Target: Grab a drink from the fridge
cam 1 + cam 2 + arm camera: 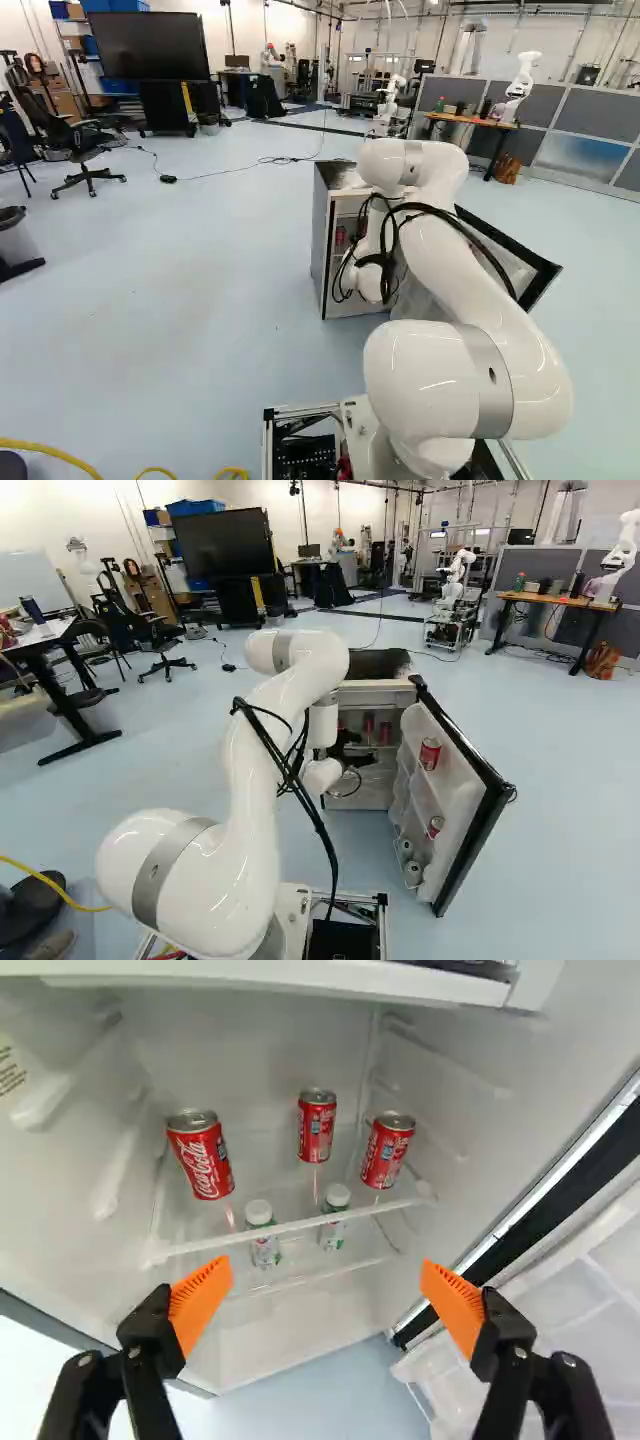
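Because the sentence names no one drink, any of the three red cans on the fridge's upper shelf (290, 1224) would serve: one nearest the door (388, 1150), a middle can (317, 1126) set a little deeper, and a far can (201, 1155) on the side away from the door. All three stand upright and apart. Below them, two bottles (265, 1235) (334, 1222) with white caps stand on a lower level. The gripper (327, 1273) is in front of the shelves, its orange pads (200, 1300) wide apart with nothing held between them.

Around all this is the fridge (320, 240), its door (465, 810) swung well open and carrying more red cans (430, 753) (435, 827) in its racks. The arm (250, 800) reaches forward from the base (300, 460) to the opening.

I judge the step in hand to be the approach: the door is dealt with, the grasp is still to do. Next, the gripper should line up on one can, rise enough to clear the shelf's front edge, and go in with a pad on either side before closing. The middle can looks likeliest, though a wide finger could knock its neighbours.
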Controlling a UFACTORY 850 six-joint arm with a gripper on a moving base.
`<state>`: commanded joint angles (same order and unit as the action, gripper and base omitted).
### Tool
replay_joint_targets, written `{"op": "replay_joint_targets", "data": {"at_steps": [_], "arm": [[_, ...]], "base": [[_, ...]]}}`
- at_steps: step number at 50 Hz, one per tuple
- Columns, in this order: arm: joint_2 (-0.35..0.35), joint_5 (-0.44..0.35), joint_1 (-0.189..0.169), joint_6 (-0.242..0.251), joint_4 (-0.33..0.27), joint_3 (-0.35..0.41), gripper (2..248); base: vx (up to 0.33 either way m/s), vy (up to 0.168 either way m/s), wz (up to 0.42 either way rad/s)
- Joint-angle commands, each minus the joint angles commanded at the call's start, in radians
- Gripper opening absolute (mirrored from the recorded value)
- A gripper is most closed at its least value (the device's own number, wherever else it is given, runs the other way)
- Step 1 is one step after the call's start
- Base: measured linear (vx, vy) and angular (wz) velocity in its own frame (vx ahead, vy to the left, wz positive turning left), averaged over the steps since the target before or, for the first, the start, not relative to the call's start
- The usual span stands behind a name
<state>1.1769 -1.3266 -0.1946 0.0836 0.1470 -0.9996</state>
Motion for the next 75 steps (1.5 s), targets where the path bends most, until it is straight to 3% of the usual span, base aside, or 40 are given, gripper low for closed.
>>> {"op": "replay_joint_targets", "data": {"at_steps": [21,75], "arm": [[-0.010,0.001,-0.007,0.000,0.000,-0.042,247],[0.156,0.109,-0.057,0.000,0.000,-0.357,247]], "base": [[0.000,0.000,0.000],[0.000,0.000,0.000]]}}
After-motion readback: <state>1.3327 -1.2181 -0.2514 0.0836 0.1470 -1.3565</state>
